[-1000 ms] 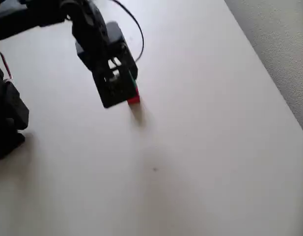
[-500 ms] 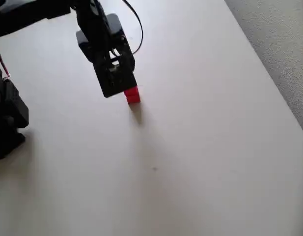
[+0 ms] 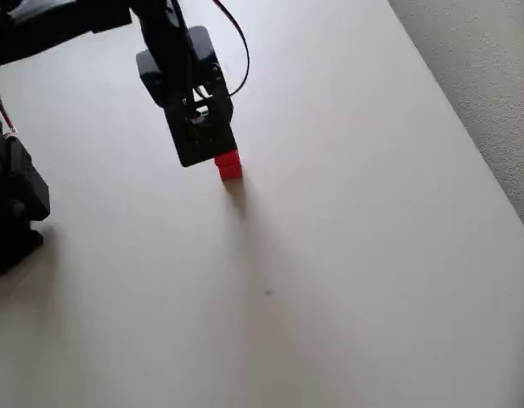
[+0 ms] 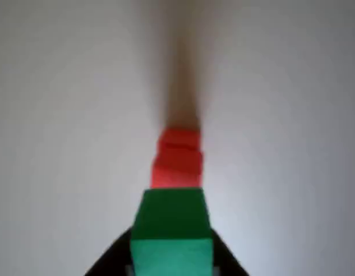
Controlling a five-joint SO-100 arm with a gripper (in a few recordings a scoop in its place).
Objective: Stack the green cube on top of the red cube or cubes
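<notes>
In the wrist view the green cube (image 4: 171, 230) sits between my dark fingers (image 4: 111, 259), with my gripper (image 4: 171, 256) shut on it. Just beyond it are two red cubes (image 4: 177, 164), stacked one on the other, and the green cube's far edge meets the upper one. Whether green rests on the stack or hangs just above it, I cannot tell. In the overhead view the red stack (image 3: 229, 164) stands on the table, and my gripper (image 3: 212, 146) hangs over its upper-left side, hiding the green cube.
The pale table (image 3: 346, 255) spreads wide to the right and front of the stack. Its right edge (image 3: 465, 127) runs diagonally, with grey floor beyond. The arm's black base (image 3: 11, 212) stands at the left, and a cable (image 3: 240, 51) loops behind the gripper.
The gripper has shifted a little up and slightly right over the red stack. The green cube, glimpsed beside the red one a second ago, is now covered by the gripper in the overhead view.
</notes>
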